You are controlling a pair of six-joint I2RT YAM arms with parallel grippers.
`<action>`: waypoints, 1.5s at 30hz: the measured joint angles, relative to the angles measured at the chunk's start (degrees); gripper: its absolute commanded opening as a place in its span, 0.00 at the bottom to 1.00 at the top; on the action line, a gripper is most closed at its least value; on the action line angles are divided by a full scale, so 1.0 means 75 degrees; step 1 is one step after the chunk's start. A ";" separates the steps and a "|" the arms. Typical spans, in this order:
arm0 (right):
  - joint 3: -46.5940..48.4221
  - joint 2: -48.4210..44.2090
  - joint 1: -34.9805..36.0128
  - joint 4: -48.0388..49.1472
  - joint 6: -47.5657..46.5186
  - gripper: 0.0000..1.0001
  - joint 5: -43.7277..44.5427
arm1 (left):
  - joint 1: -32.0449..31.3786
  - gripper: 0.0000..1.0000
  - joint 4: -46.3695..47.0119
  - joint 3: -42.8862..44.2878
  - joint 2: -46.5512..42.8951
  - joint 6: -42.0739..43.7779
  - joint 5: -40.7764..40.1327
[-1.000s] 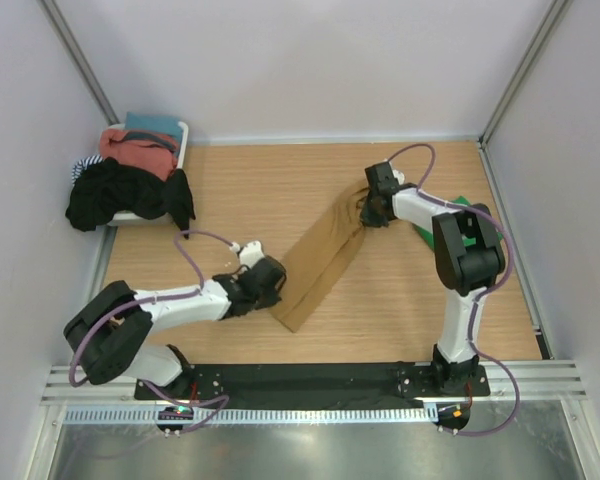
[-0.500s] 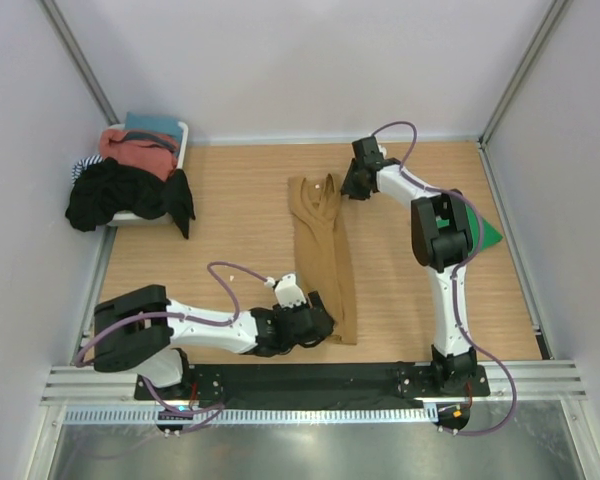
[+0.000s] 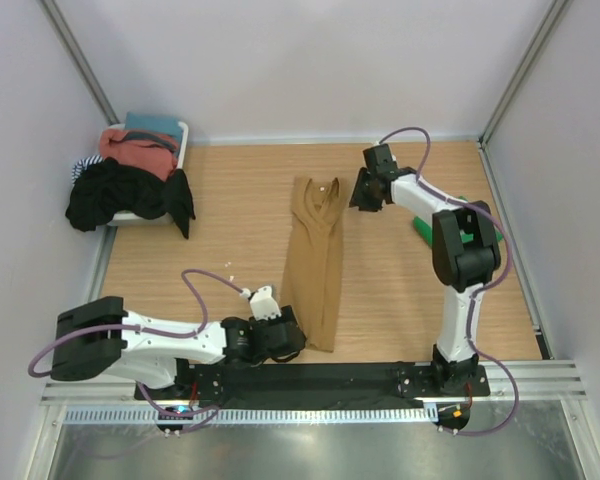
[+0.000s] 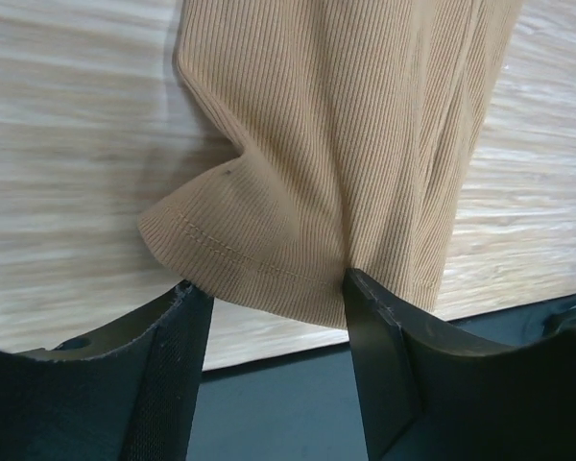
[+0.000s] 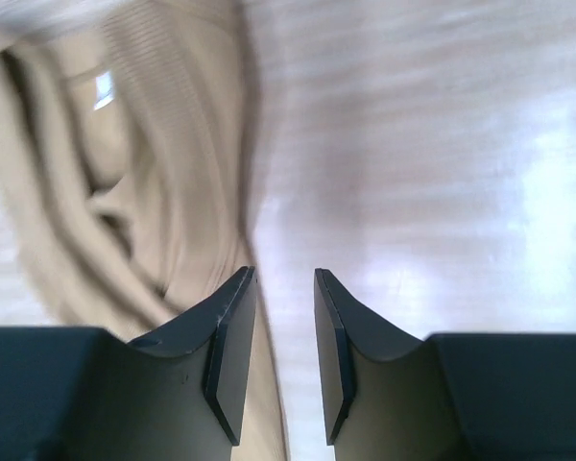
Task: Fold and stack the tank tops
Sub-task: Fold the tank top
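Wood table [image 3: 230, 230] | tan tank top [image 3: 315, 265]: narrow ribbed strip | left tool [image 4: 274, 298], right tool [image 5: 283, 288]: parted

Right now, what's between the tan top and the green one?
Top view: the right gripper, open, just right of the tan top, then bare table, then the right arm, its links over the green top.

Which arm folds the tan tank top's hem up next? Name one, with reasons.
Left, probably: the left gripper's open jaws straddle the tan tank top's hem; the right gripper, also open, sits beside the neck end.
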 measured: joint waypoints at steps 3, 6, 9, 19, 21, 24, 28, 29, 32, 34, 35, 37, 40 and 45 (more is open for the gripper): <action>-0.0816 -0.1014 0.0026 0.0108 -0.0085 0.37 -0.0192 | -0.0082 0.62 -0.0271 -0.0172 -0.0306 -0.0125 -0.0006; -0.1652 -0.2040 0.0289 0.0277 -0.0122 0.39 -0.0329 | -0.0128 0.68 -0.0414 -0.0172 -0.0391 -0.0230 -0.0041; -0.2702 -0.2669 0.0790 0.0682 -0.0061 0.39 -0.0487 | -0.0143 0.71 -0.0828 -0.0070 -0.0478 -0.0297 -0.0055; -0.4377 -0.2862 0.2116 0.1157 0.0463 0.39 -0.1134 | -0.0207 0.81 -0.3010 0.0388 -0.0901 -0.0294 -0.0146; -0.4371 -0.2649 0.2116 0.1335 0.0539 0.40 -0.1099 | -0.0265 0.79 -0.3179 0.0452 -0.1023 -0.0259 -0.0146; -0.4246 -0.2407 0.2098 0.1390 0.0650 0.39 -0.1000 | -0.0376 0.77 -0.3398 0.0510 -0.1279 -0.0204 -0.0175; -0.3879 -0.2101 0.2101 0.1343 0.0676 0.37 -0.0816 | -0.0428 0.77 -0.3783 0.0516 -0.2127 -0.0157 -0.0326; -0.3759 -0.2014 0.2101 0.1300 0.0673 0.35 -0.0769 | -0.0423 0.77 -0.3847 0.0516 -0.2311 -0.0143 -0.0364; -0.3538 -0.1845 0.2104 0.1239 0.0670 0.33 -0.0621 | -0.0201 0.78 -0.4045 0.0516 -0.2938 0.0012 -0.0455; -0.3515 -0.1827 0.2104 0.1218 0.0673 0.29 -0.0560 | 0.0134 0.78 -0.4068 0.0472 -0.3188 0.0224 -0.0434; -0.3515 -0.1827 0.2104 0.1204 0.0670 0.26 -0.0490 | 0.0323 0.78 -0.4028 0.0420 -0.3258 0.0315 -0.0399; -0.3491 -0.1824 0.2110 0.1128 0.0650 0.23 -0.0323 | 0.0793 0.78 -0.3850 0.0233 -0.3308 0.0667 -0.0213; -0.3348 -0.1786 0.2072 0.0842 0.0536 0.23 -0.0029 | 0.1443 0.77 -0.3436 -0.0052 -0.3040 0.1166 0.0169; -0.2853 -0.1507 0.1641 0.0344 0.0251 0.24 0.0166 | 0.2087 0.77 -0.2675 0.0070 -0.1915 0.2090 0.0606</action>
